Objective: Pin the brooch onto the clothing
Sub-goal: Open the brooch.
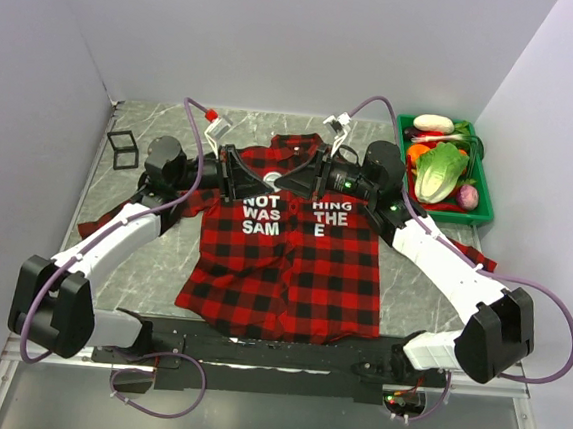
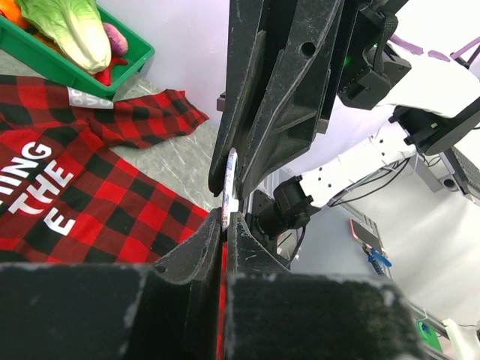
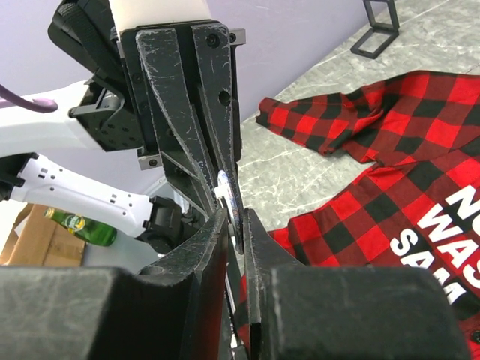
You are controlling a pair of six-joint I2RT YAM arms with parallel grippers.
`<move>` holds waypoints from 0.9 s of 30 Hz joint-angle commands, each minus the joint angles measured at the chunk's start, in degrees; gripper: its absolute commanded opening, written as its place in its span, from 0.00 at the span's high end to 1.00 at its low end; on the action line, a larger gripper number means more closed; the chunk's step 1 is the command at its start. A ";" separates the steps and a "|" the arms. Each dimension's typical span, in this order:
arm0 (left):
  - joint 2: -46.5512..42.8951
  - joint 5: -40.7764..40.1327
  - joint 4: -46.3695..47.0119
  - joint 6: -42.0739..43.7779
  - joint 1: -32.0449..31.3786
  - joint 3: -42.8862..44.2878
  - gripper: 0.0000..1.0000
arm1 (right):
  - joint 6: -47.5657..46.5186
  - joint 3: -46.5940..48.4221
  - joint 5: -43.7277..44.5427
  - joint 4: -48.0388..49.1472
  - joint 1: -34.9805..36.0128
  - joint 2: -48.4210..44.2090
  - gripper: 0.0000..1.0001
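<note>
The clothing [image 1: 281, 274], a red-and-black plaid shirt, lies flat and face up on the grey marbled worktop [image 1: 430, 297]. Its collar points to the far side, its sleeves are spread outward, and white letters run across the chest. Both arms reach in from either side and meet tip to tip above the collar, off the fabric. The left pincer [image 1: 261, 184] and the right pincer [image 1: 290, 180] point at one another there. The brooch [image 2: 230, 184] is not on the shirt: it is held up in the air between the two sets of tips, seen edge-on as a thin pale sliver. In the left wrist view the left pincer's fingers are drawn nearly together, and the lower rim of the disc sits in the narrow slit between them. In the right wrist view the brooch [image 3: 223, 186] shows at the meeting point. A pale edge runs down into the right pincer's own slit, and its fingers are likewise closed onto it. From above the disc is only partly hidden by the black fingers. A small black wire cube [image 1: 123, 148] stands at the far left of the worktop. A green tray [image 1: 478, 206] with a cabbage [image 1: 439, 171] and other vegetables sits at the far right, right beside the shirt's sleeve.
</note>
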 commanded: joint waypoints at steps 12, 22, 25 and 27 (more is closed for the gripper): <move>-2.14 -0.70 -3.32 4.55 -1.15 3.23 0.99 | -5.45 4.92 2.72 -8.20 0.88 0.81 0.84; -2.49 -0.44 -4.19 4.89 -1.50 3.32 0.99 | -6.42 6.68 5.44 -10.84 1.75 1.95 0.85; -2.50 -1.14 -6.04 6.21 -1.50 3.84 0.99 | -6.51 6.33 5.27 -10.84 1.75 1.78 0.85; -2.15 -1.32 -6.13 6.04 -1.50 3.85 0.99 | -6.42 5.80 4.83 -10.41 1.76 1.08 0.83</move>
